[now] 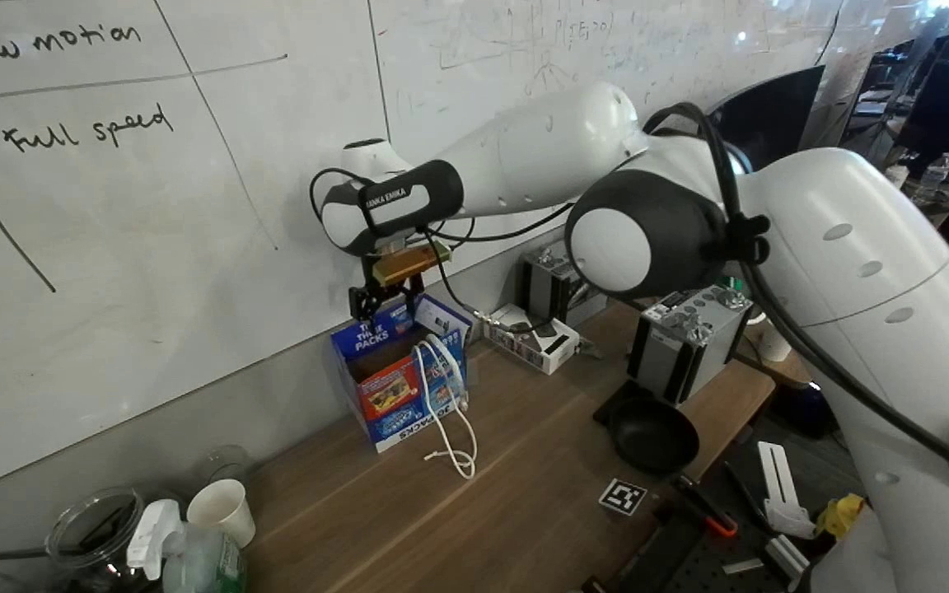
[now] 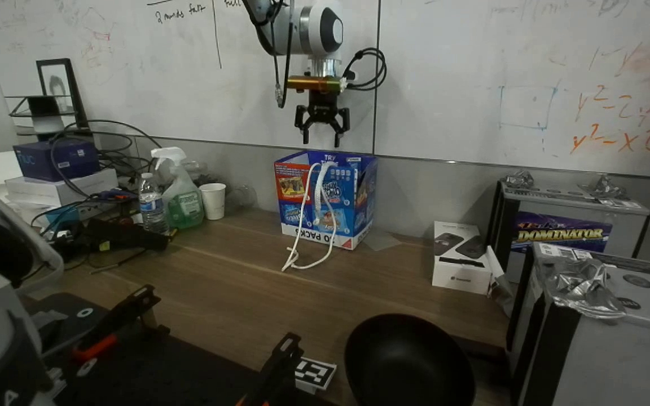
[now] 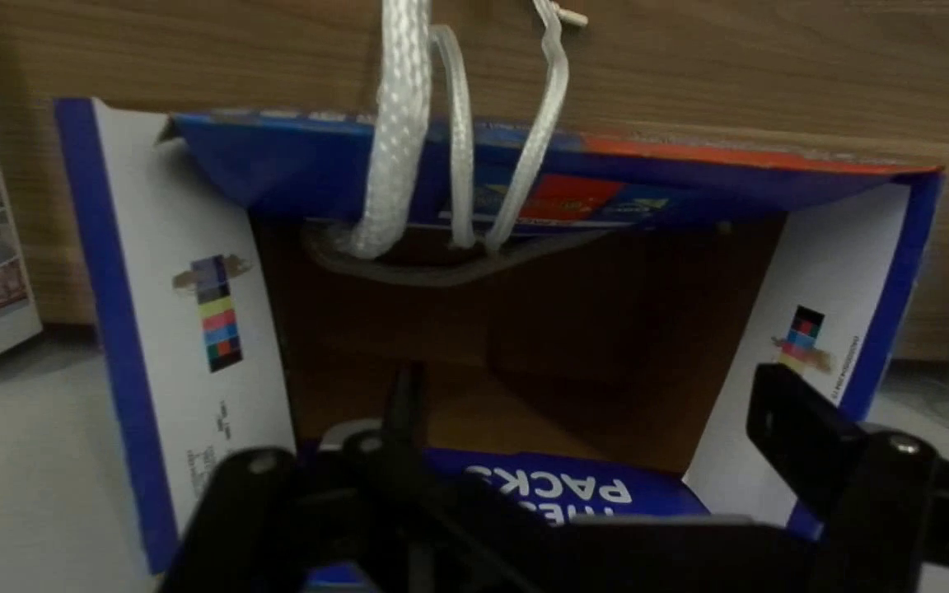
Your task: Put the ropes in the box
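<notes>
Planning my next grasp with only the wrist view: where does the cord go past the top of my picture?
Observer: In both exterior views, part of the ropes hangs outside the box, with its lowest loop on the table.
Operator: Am I down inside the box?
Observer: No; in an exterior view the gripper hangs wholly above it.
Operator: Anything else out there that I can't see?
Observer: Yes, a black pan shows in both exterior views.
</notes>
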